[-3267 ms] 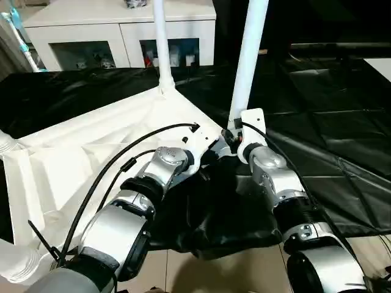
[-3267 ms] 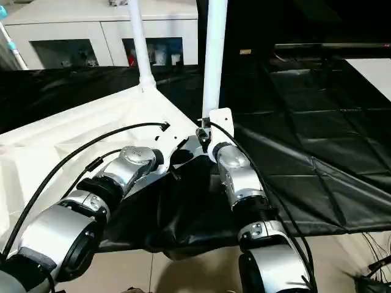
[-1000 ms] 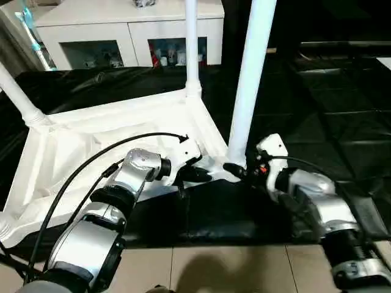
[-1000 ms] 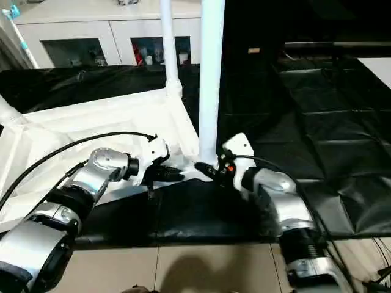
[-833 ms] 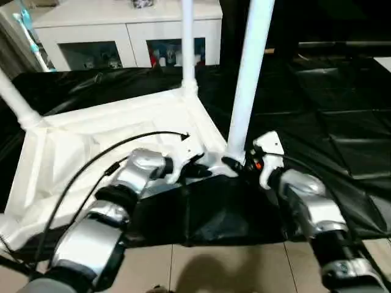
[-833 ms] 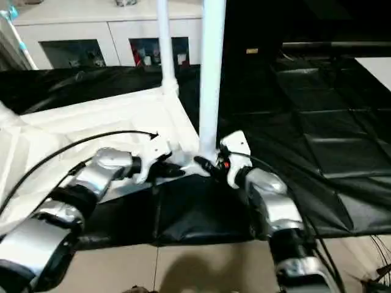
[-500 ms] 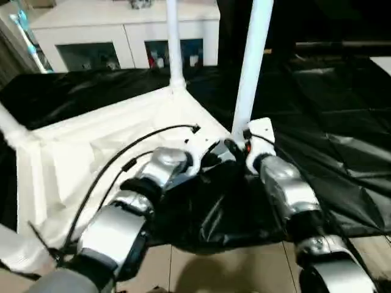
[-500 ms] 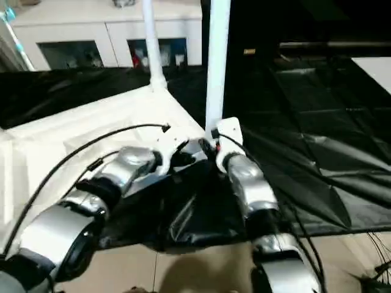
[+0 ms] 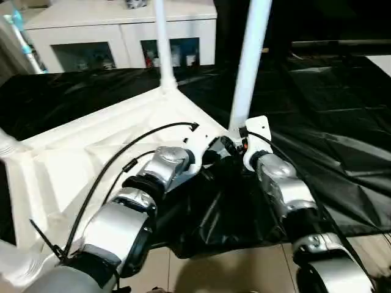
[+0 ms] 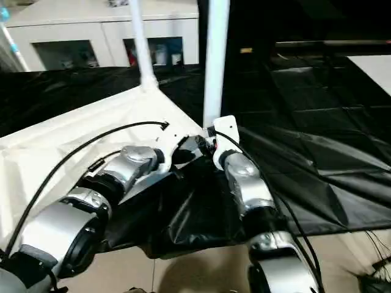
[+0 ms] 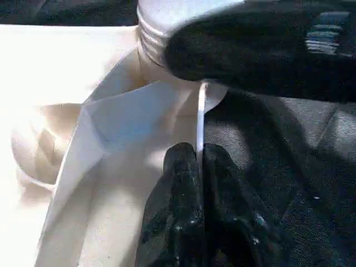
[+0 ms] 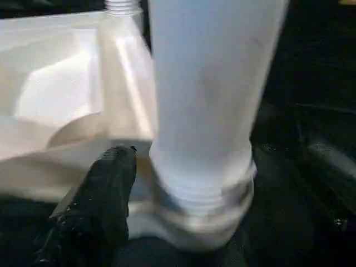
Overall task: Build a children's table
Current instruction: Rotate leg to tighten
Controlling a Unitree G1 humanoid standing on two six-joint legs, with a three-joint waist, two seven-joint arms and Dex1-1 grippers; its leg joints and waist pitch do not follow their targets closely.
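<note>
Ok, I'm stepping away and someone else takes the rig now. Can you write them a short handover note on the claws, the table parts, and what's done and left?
Left claw: shut, pinching the thin rim of the white table top next to the near corner socket.
Right claw: at the base of the near leg; one finger beside the leg's threaded end, grip not clear.
Table top lies upside down on the black-covered work table.
Done: near leg and far leg stand upright in their sockets; another leg end shows at the left corner.
Left: check the near leg's seating, confirm all four legs, then turn the table over.
</note>
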